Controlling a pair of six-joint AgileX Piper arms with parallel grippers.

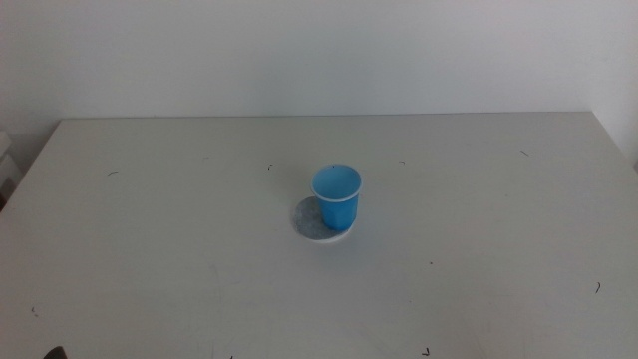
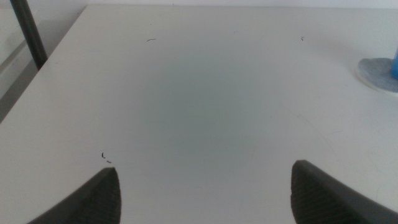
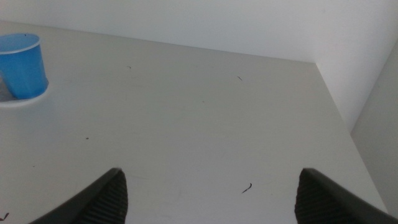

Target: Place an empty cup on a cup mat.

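Note:
The blue cup (image 1: 337, 197) stands upright on the grey speckled cup mat (image 1: 308, 219) near the table's middle, toward the mat's right side. It also shows in the right wrist view (image 3: 23, 64), with the mat's edge (image 3: 18, 101) under it. The left wrist view shows the mat (image 2: 377, 72) and a sliver of the cup (image 2: 394, 67). My left gripper (image 2: 205, 193) is open and empty, over bare table well left of the cup. My right gripper (image 3: 211, 199) is open and empty, well right of the cup. Of my arms, only the tip of the left gripper shows in the middle view.
The white table (image 1: 478, 249) carries only small dark marks. Its far edge meets a white wall. A dark post (image 2: 28, 31) stands off the table's left side. The table's right edge (image 3: 339, 109) shows in the right wrist view.

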